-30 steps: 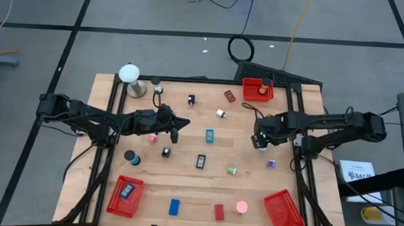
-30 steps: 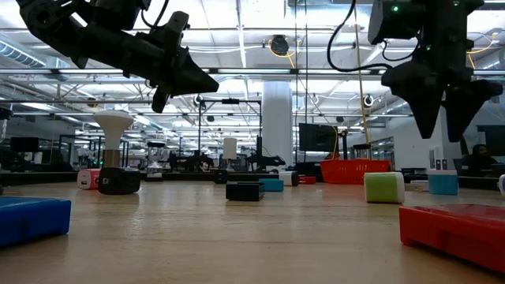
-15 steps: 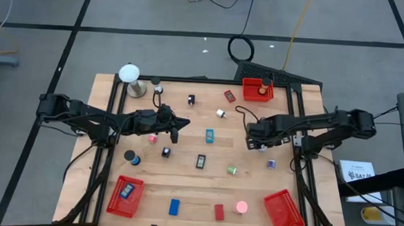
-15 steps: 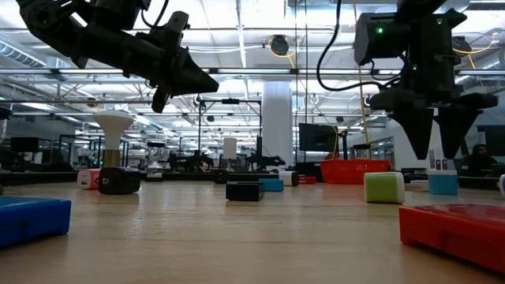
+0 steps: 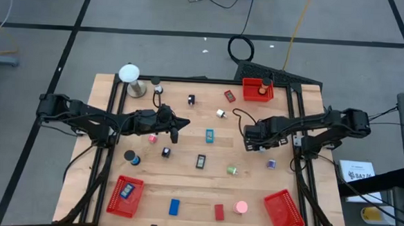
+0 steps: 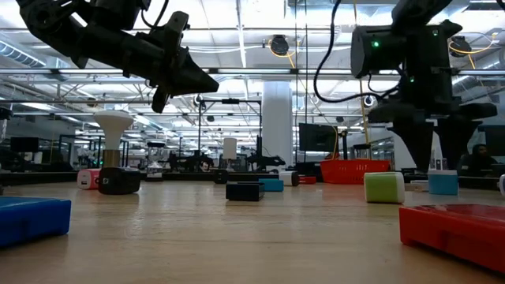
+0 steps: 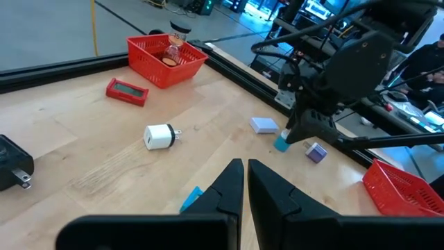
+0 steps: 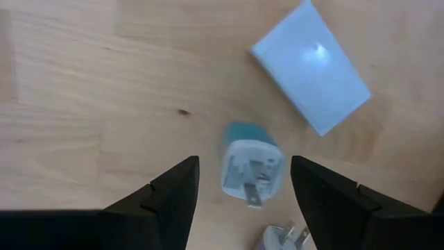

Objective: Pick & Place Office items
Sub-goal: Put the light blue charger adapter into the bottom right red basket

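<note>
My right gripper (image 8: 244, 161) points down, open, over a small teal plug piece (image 8: 250, 163) that lies on the wooden table. Its fingers stand on either side of the piece without touching it. The high view shows this gripper (image 5: 256, 140) right of the table's middle. The low view shows it (image 6: 438, 150) just above the teal piece (image 6: 443, 182). A pale blue block (image 8: 310, 66) and a purple plug (image 8: 281, 236) lie close by. My left gripper (image 5: 180, 126) hangs shut above the table's middle left, holding nothing. Its fingers (image 7: 246, 173) are together.
Red mesh baskets stand at the far right (image 5: 257, 89), near left (image 5: 125, 195) and near right (image 5: 283, 211). A white ball on a stand (image 5: 129, 73) is at the far left. Several small pieces lie scattered, among them a teal one (image 5: 210, 135), a green one (image 5: 232, 171) and a pink round one (image 5: 241, 207).
My right gripper has come down toward the table and shifted a little toward the table's left edge, and now stands low over the teal plug piece. The pieces on the table have not moved.
</note>
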`<state>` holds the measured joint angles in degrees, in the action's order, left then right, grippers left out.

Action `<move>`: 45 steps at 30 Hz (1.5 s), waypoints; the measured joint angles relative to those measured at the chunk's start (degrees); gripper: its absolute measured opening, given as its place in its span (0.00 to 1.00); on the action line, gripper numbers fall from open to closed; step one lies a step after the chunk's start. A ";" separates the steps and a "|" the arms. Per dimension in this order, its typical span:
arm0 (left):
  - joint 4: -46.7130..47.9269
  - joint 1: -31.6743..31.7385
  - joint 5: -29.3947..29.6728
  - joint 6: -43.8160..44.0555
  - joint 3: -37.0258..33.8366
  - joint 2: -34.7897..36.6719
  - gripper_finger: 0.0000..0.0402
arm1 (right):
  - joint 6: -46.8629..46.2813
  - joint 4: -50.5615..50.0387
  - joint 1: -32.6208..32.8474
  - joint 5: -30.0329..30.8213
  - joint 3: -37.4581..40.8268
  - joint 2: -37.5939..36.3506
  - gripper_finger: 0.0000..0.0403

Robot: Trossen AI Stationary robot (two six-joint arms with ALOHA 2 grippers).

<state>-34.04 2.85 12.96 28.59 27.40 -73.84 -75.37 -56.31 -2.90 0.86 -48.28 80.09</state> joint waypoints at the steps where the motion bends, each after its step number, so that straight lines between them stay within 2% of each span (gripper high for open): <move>1: 0.00 0.00 -0.01 -0.01 0.00 0.00 0.05 | -0.33 0.13 0.00 -0.75 0.66 -0.01 0.54; 10: 0.00 0.00 0.00 -0.04 0.00 0.00 0.05 | -1.56 7.67 0.00 -0.83 4.49 0.00 0.52; 23: 0.00 0.00 0.01 0.14 0.00 0.00 0.05 | 2.35 8.06 -0.02 0.57 4.49 -0.02 0.35; 30: 0.00 0.00 -0.01 1.26 0.00 0.00 0.05 | 7.65 3.78 1.13 -6.26 1.46 -4.20 0.33; 34: 0.76 0.00 0.00 1.18 0.00 0.00 0.05 | 5.34 -4.23 6.41 -7.15 -4.52 -8.15 0.33; 38: 1.83 0.00 -0.01 -0.50 0.00 0.00 0.05 | -2.38 -10.95 16.27 -7.18 -11.08 -9.33 0.33; 41: 2.42 0.00 -0.01 -1.61 0.00 0.00 0.05 | -11.11 -11.26 24.58 -7.14 -14.84 -9.29 0.32; 45: 2.54 0.02 -0.01 -2.10 0.00 0.00 0.05 | -24.85 -7.51 35.38 -5.78 -16.14 -8.56 0.32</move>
<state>-31.51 2.87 12.95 26.49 27.40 -73.84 -100.21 -63.82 32.48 -4.92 -64.42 71.54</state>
